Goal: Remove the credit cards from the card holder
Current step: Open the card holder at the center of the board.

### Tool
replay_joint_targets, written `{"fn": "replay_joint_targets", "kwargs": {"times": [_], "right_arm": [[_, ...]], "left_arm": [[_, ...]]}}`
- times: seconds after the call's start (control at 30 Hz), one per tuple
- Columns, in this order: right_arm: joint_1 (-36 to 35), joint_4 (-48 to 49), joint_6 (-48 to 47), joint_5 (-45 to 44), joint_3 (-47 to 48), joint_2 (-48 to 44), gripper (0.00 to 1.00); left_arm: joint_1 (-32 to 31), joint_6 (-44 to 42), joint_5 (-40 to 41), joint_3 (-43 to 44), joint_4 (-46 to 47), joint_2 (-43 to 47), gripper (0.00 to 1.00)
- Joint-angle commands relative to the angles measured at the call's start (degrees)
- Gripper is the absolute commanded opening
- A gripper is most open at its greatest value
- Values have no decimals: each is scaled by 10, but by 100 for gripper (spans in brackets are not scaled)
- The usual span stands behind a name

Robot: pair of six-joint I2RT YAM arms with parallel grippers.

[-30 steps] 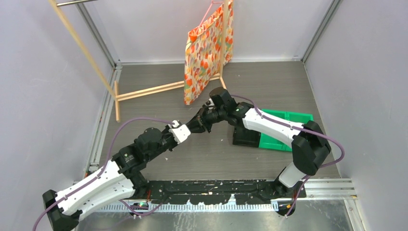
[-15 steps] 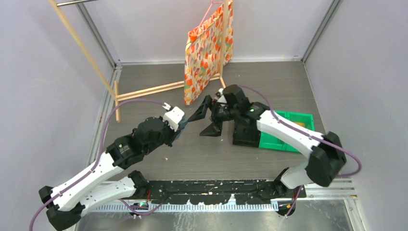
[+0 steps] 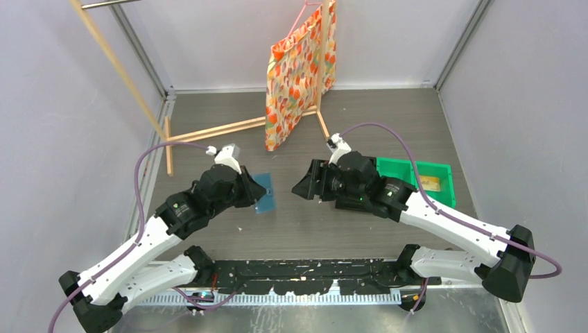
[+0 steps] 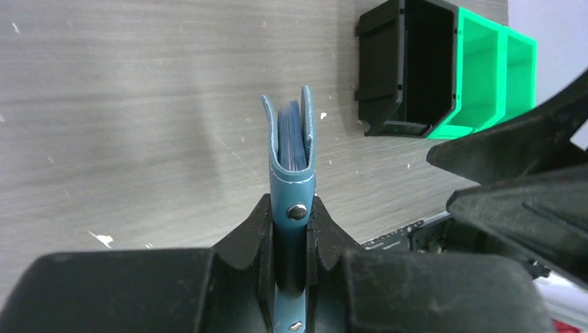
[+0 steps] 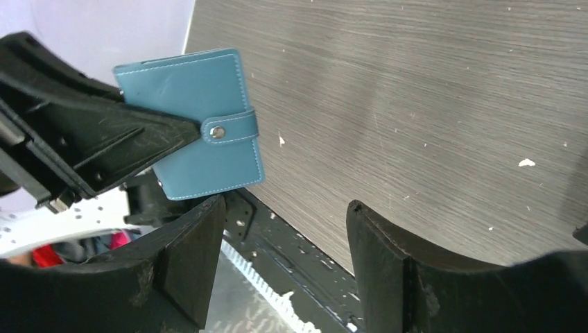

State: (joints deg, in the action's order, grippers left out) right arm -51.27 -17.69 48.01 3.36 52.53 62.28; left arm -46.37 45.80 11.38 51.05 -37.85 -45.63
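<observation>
Over grey tabletop (image 3: 388, 118), left fingers (image 4: 244, 243) clamp the card holder (image 4: 290, 163) edge-on; right fingers (image 5: 188, 258) gape empty nearby.

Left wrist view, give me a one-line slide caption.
Left gripper pinches the teal card holder edge-on; black bin and green bin behind.
</observation>
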Motion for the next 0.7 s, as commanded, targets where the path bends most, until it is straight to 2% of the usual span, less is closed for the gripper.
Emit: {"fn": "replay_joint_targets", "kwargs": {"times": [0.0, 0.1, 0.23, 0.43, 0.67], "right_arm": [[-20, 44, -93, -57, -2, -1, 69], [-27, 42, -114, -61, 5, 10, 66], [-32, 43, -118, -80, 13, 27, 51], [-36, 69, -105, -119, -10, 12, 50], [-46, 70, -120, -54, -9, 35, 51]], "left_arm": [[1, 127, -13, -23, 50, 6, 1], [1, 111, -25, -21, 52, 4, 1], [1, 103, -32, -13, 45, -3, 1], [1, 112, -38, -8, 41, -15, 1], [6, 112, -61, -22, 72, -14, 0]]}}
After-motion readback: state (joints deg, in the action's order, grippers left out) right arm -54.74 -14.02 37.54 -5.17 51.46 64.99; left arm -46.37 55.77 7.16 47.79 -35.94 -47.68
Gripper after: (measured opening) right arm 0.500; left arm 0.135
